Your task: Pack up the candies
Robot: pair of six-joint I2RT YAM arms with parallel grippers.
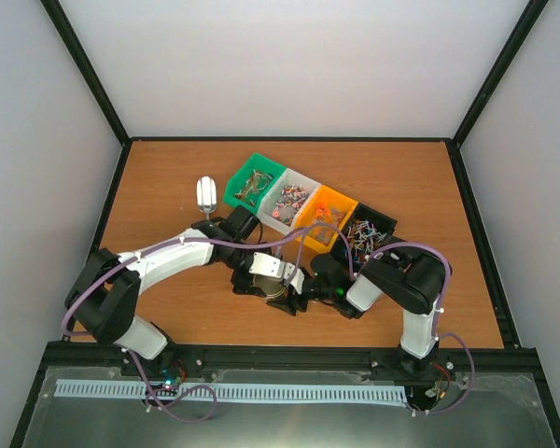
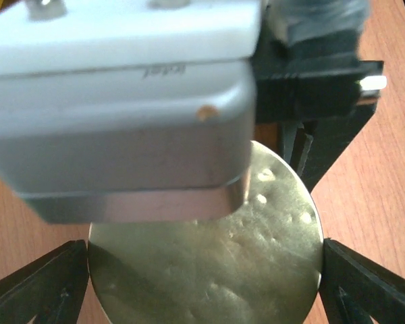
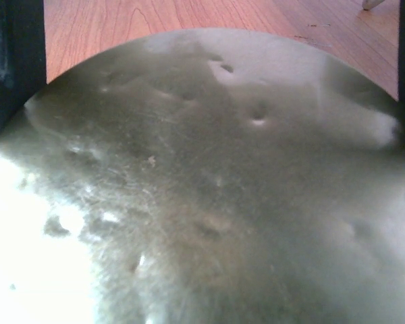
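The candies lie in four bins at the back: brownish-gold in a green bin (image 1: 254,183), pink-red in a clear bin (image 1: 289,199), orange-mixed in an orange bin (image 1: 323,217), multicoloured sticks in a black bin (image 1: 370,231). A round gold metal tin (image 1: 280,289) sits between both grippers at the table's middle front. My left gripper (image 2: 206,270) is open over the tin (image 2: 209,263), one black finger at each side. My right gripper (image 3: 209,229) holds the tin (image 3: 209,175), which spans the gap between its dark fingers. No candies show in the wrist views.
A metal scoop (image 1: 205,193) lies on the wooden table (image 1: 168,177) left of the green bin. The right gripper's grey-white body (image 2: 121,115) fills the upper left wrist view. Black frame posts and grey walls edge the table.
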